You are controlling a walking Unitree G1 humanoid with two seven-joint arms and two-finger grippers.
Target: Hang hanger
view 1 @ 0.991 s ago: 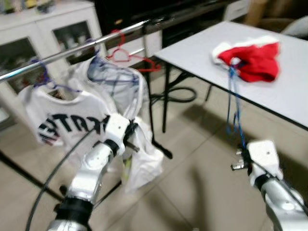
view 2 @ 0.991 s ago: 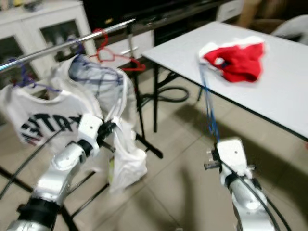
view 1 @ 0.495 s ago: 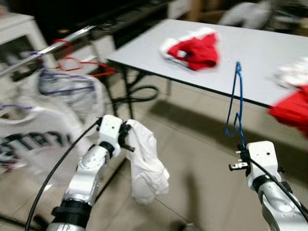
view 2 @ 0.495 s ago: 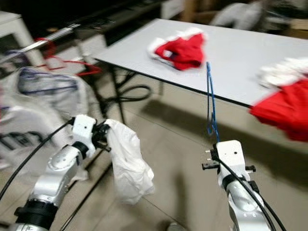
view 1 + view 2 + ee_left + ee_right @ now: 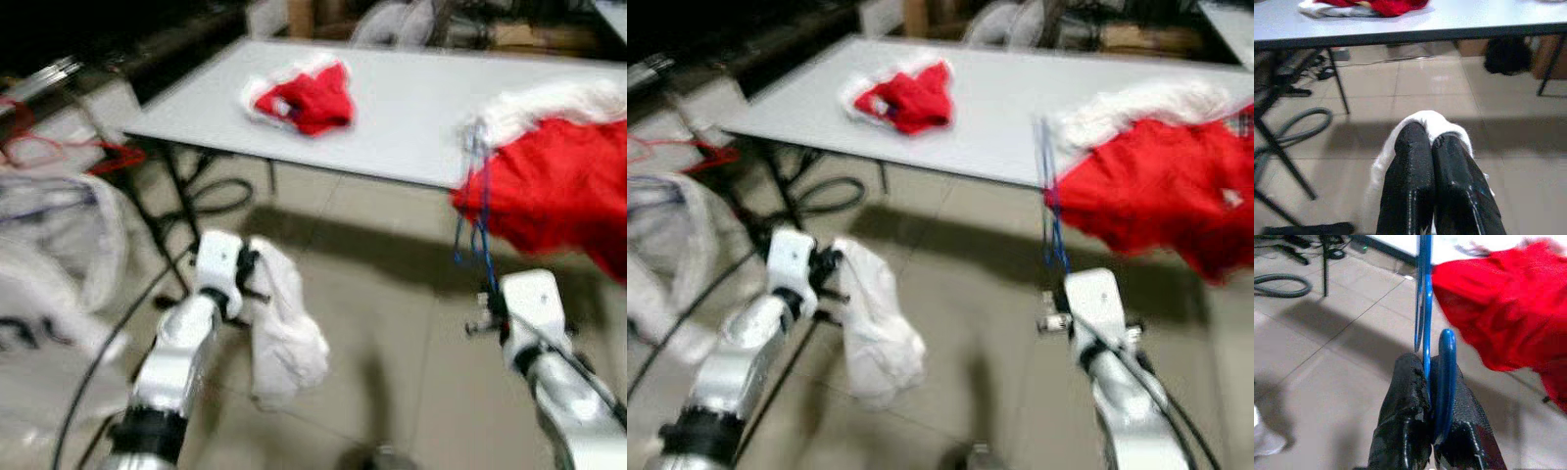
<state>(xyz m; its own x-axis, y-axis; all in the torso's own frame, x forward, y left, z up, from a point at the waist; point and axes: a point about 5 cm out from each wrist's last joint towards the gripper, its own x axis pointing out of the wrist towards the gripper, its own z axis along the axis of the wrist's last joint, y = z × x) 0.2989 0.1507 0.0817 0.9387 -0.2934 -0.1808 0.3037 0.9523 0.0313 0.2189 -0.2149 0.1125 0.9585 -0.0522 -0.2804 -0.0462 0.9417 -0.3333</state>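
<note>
My right gripper [image 5: 487, 311] is shut on a blue wire hanger [image 5: 474, 211], which stands upright from the fingers [image 5: 1405, 396] in front of the table edge. In the right wrist view the blue hanger [image 5: 1424, 293] runs up between the two pads, its hook curling beside them. At the lower left, my left gripper [image 5: 249, 278] is shut on a white garment [image 5: 286, 335] that hangs limp toward the floor. The left wrist view has the black fingers [image 5: 1406, 186] pressed together with the white cloth [image 5: 1422, 120] bulging past the tips.
A pale table [image 5: 392, 117] spans the back with a small red and white garment [image 5: 306, 94] on it. A large red garment [image 5: 563, 191] drapes over its near right edge. At far left are hung white clothes [image 5: 49, 264], red hangers [image 5: 59, 155] and a hose [image 5: 211, 196] on the tiled floor.
The view has swung right: the clothes rail slid off to the left and the table with the large red garment came in. Both grippers keep their hold.
</note>
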